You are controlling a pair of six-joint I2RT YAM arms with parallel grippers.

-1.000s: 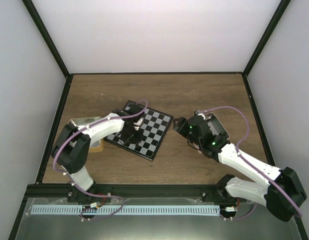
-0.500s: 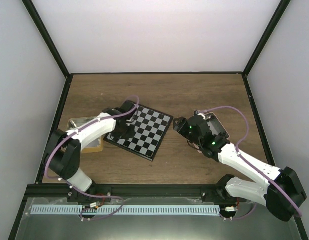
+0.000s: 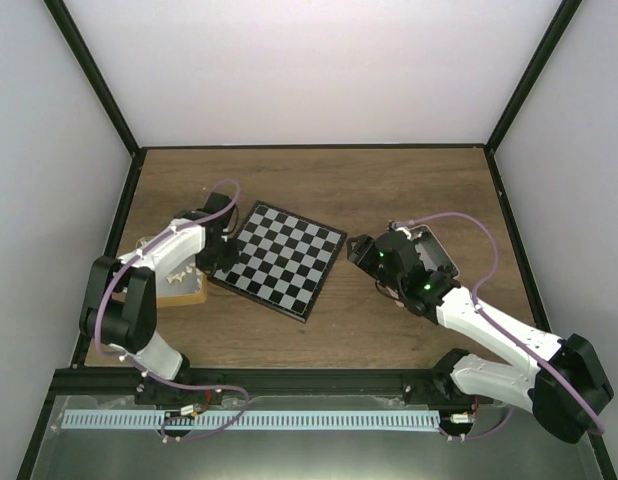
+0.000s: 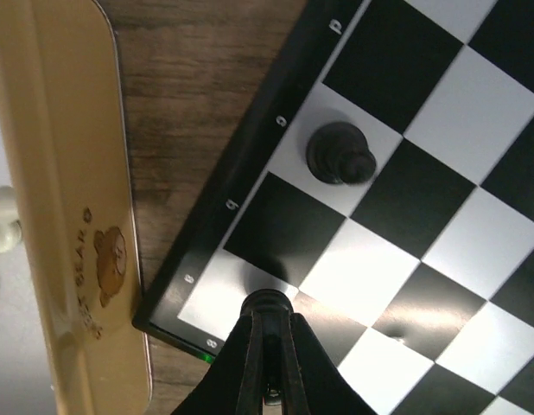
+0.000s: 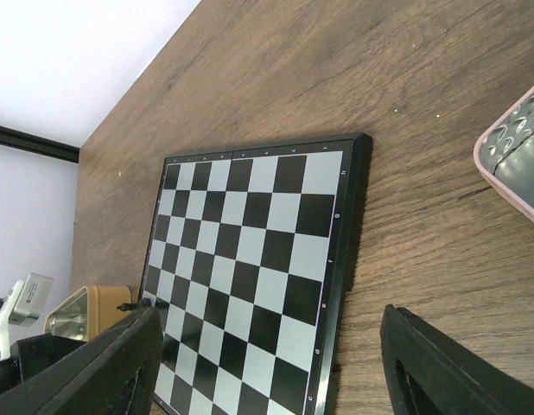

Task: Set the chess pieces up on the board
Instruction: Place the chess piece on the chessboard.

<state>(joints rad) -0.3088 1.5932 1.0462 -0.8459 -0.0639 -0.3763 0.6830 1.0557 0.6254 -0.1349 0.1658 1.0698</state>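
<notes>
**Item: chess set-up, early stage.**

- **Board** (image 3: 285, 262): we find it lying at a slant on the wooden table (image 3: 319, 185), between the two trays.
- **Black chess piece** (image 4: 339, 154): one of two we can list at the board. It stands upright on a pale square in the edge row on the left side, just beside the tan tray.
- **Left gripper** (image 4: 267, 322): clenched over the board's left corner squares. The second black piece is at its tips.
- **Right gripper** (image 5: 271, 346): released, jaws spread wide and grasping nothing. It sits right of the board, facing it.
- **Tan tray** (image 4: 68, 216): left of the board and almost touching its rim. We see several cream-white pieces (image 4: 1, 221) inside, and part of the interior is out of sight.
- **Pink tray** (image 3: 441, 250): right of the board. It is partly hidden by the right arm, so we cannot list its contents.

**Step in hand:** we judge that nearly every piece remains to be placed.

**Next move:** this probably calls for the left gripper to set the piece at its tips upright in the edge row beside the other black one.
</notes>
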